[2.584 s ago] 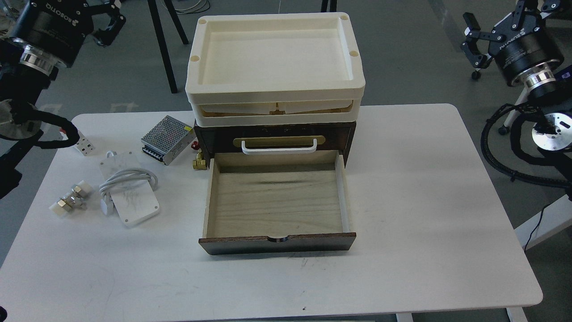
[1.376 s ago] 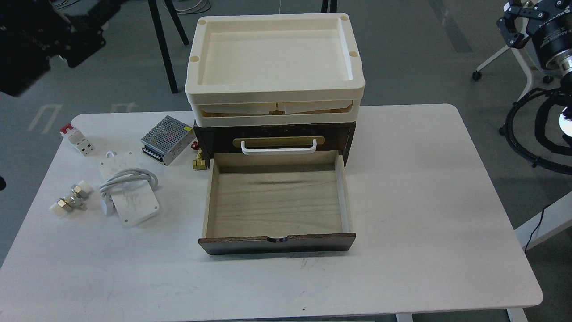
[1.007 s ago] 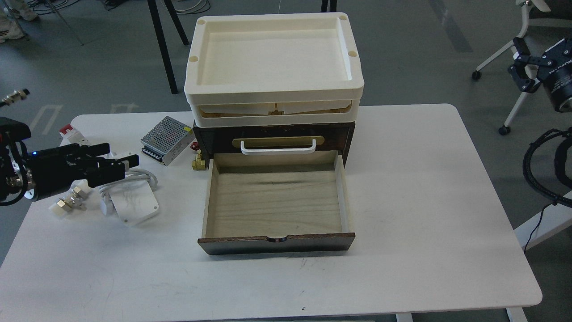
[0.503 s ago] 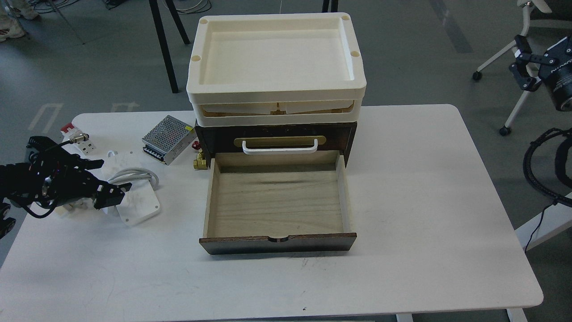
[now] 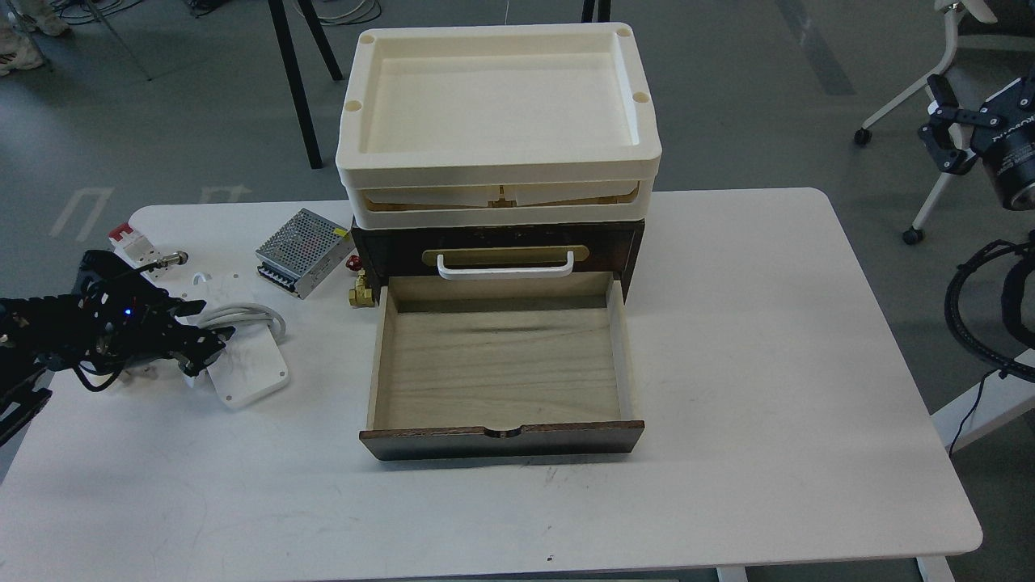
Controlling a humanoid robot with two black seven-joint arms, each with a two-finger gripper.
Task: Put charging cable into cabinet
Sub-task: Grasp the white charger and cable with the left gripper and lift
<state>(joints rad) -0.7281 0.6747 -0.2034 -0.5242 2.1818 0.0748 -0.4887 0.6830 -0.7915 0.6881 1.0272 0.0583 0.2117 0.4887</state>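
One charging cable [image 5: 242, 339] lies directly under the left end effector [image 5: 198, 327].

Left gripper [image 5: 204, 331] low over the table [image 5: 768, 364], fingers spread at the charging cable [image 5: 242, 319]. Bare table right of it up to the cabinet [image 5: 380, 250]; drawer [image 5: 497, 364] pulled out, open from above. Power supply box [image 5: 301, 251] and brass fitting [image 5: 361, 293] crowd beyond, toward the cabinet.

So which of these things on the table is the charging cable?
Start at the dark wooden cabinet with its open drawer and look left across the white table. The charging cable is the white cord looped around flat white square plates, right at the left gripper, unlike the perforated metal box behind.
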